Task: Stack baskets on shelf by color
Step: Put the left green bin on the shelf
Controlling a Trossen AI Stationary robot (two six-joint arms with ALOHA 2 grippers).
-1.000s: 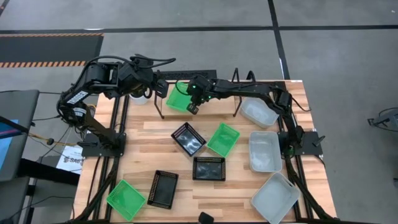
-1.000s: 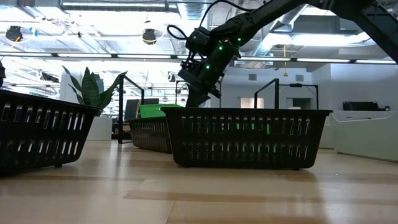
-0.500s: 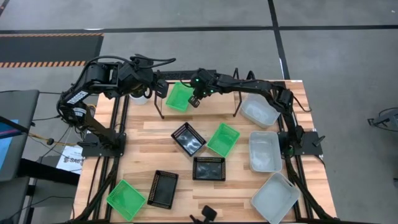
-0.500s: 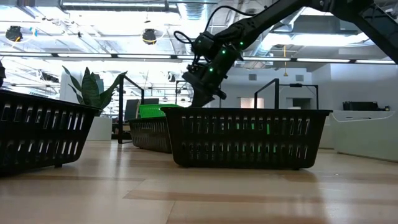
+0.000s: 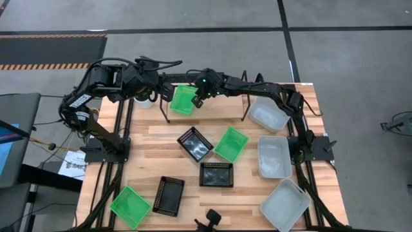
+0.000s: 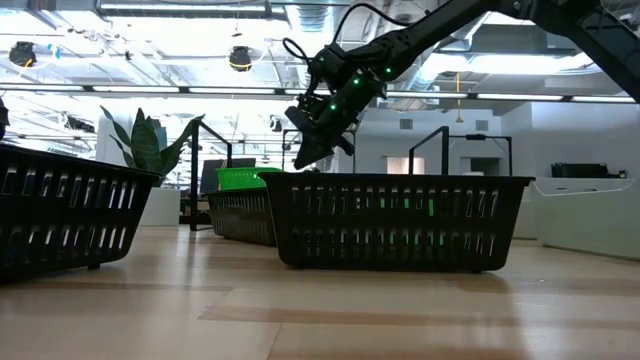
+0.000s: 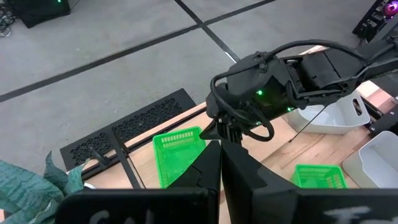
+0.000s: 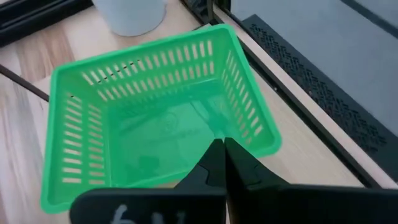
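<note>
On the shelf (image 5: 209,111) at the far edge of the counter (image 5: 251,193) you have one green basket (image 5: 183,100), slotted plastic walls, rectangular, nothing inside it. The right end effector (image 5: 197,102) sits at that basket's rim, fingers pressed together; whether it pinches the wall you cannot tell from the wrist view. The left end effector (image 5: 168,92) hangs well above the same basket on its other side, fingers closed and holding nothing.

Shelf: light wooden board on a black wire frame with upright end loops.

Across the counter:
- a second green basket (image 5: 231,144) near the middle, tilted, empty.
- a third green basket (image 5: 131,206) at the near left corner, empty.
- three black baskets, mesh-sided: one (image 5: 195,143) touching the middle green one's side, one (image 5: 216,174) just nearer, one (image 5: 168,195) beside the corner green. All empty.
- three white baskets, translucent and larger, in a line down the right side: far (image 5: 268,116), middle (image 5: 274,156), near (image 5: 284,205). All empty.

Low view shows a black basket (image 6: 395,220) close up, with vertical slots and a flared rim.
</note>
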